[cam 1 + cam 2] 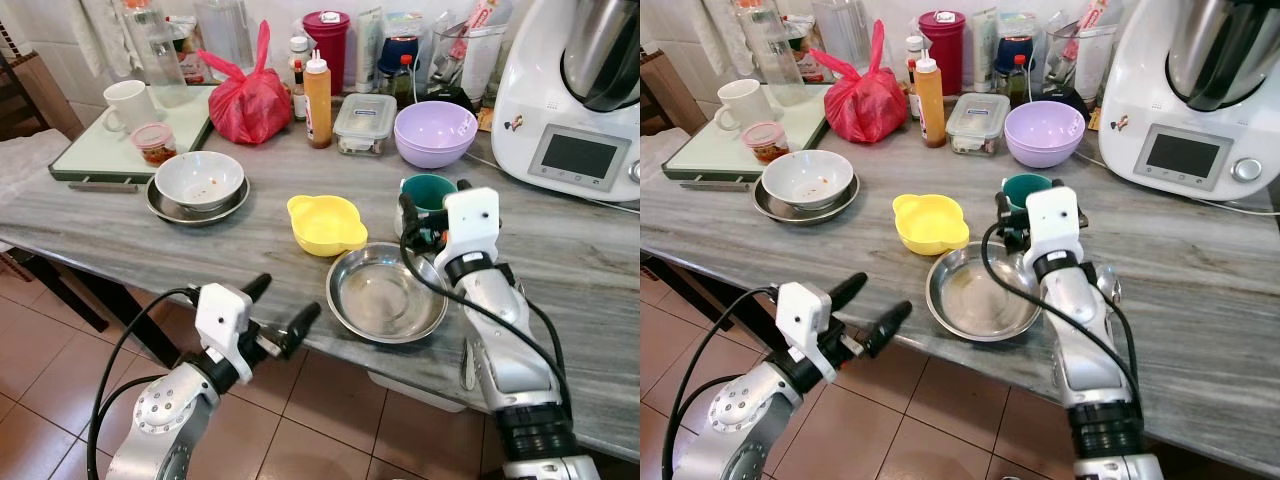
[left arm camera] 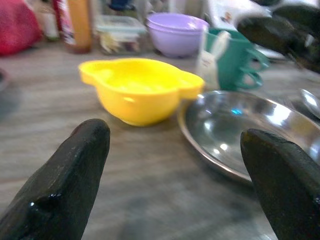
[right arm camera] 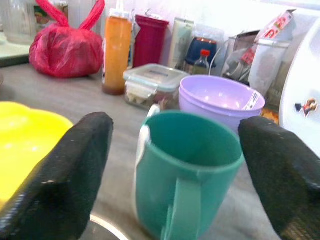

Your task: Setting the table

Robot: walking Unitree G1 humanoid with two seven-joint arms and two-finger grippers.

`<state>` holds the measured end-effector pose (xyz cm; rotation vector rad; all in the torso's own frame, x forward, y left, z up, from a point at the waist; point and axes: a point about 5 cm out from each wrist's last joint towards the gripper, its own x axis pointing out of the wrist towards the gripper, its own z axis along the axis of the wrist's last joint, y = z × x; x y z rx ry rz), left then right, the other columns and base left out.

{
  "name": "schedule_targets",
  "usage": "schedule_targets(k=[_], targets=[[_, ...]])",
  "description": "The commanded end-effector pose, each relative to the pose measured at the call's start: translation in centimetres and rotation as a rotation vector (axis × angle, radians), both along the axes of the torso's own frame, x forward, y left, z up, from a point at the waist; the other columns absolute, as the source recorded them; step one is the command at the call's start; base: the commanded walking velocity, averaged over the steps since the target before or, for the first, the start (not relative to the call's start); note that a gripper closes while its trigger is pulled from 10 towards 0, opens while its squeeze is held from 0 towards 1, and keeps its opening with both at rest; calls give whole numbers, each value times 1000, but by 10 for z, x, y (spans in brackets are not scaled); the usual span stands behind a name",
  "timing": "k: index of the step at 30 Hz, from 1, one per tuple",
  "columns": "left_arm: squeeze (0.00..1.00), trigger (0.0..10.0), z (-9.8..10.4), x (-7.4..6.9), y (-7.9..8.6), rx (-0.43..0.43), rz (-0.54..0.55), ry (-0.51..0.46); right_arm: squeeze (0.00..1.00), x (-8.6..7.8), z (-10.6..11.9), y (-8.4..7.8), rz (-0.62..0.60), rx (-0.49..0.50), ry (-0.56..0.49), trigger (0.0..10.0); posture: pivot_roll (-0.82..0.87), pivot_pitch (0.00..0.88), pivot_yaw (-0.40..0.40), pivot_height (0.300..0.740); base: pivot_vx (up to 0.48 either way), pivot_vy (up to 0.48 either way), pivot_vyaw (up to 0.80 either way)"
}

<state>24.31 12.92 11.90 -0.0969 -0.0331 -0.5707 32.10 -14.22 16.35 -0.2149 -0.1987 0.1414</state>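
Left eye view: the right tool (image 1: 428,212) sits right of centre, spread around the teal mug (image 1: 430,192) on the grey counter (image 1: 120,235), likely lined up to grasp it. The left tool (image 1: 285,312) hangs lower left, off the counter edge, parted and empty.

Left wrist view: yellow bowl (image 2: 140,87) and steel plate (image 2: 245,132) lie ahead (both untouched).

Right wrist view: the mug stands centred between the fingers (image 3: 65,175), not yet pinched.

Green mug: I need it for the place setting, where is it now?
The green mug stands on the table between the right hand's open fingers, behind the steel plate, right of the yellow bowl.
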Motion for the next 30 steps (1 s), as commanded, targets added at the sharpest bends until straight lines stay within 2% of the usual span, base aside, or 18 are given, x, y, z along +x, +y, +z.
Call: schedule_targets(k=[1,10,15,16,17,24,25,26,28,29,30], targets=[[0,10000,3,3,5,-4,38,-16,1000,-3,5,4,16,0,-34,10000,-114,67,59,740,0,0,0],[0,10000,9,5,5,-11,113,-64,1000,-10,12,8,35,-47,-99,10000,-109,63,63,740,0,0,0],[0,10000,12,10,16,2,255,-95,1000,-15,10,6,36,-51,-106,10000,-104,62,65,740,0,0,0],[0,10000,12,10,16,2,255,-95,1000,-15,10,6,36,-51,-106,10000,-104,62,65,740,0,0,0],[0,10000,13,11,21,1,316,-104,1000,-17,9,7,45,-59,-108,10000,-104,61,66,740,0,0,0],[0,10000,11,12,34,39,487,-96,1000,-23,7,12,76,-84,-108,10000,-101,61,69,740,0,0,0],[0,10000,9,12,34,41,494,-89,882,-23,6,13,85,-82,-104,10000,-101,61,69,740,0,0,0],[0,10000,9,12,33,37,495,-83,576,-24,6,15,96,-84,-103,10000,-98,61,69,740,0,0,0],[0,10000,9,12,33,37,495,-83,576,-24,6,15,96,-84,-103,10000,-98,61,69,740,0,0,0],[0,10000,9,12,32,35,500,-86,0,-24,6,17,110,-100,-102,10000,-96,61,69,740,0,0,0],[0,10000,9,12,32,35,500,-86,0,-24,6,17,110,-100,-102,10000,-96,61,69,740,0,0,0]])
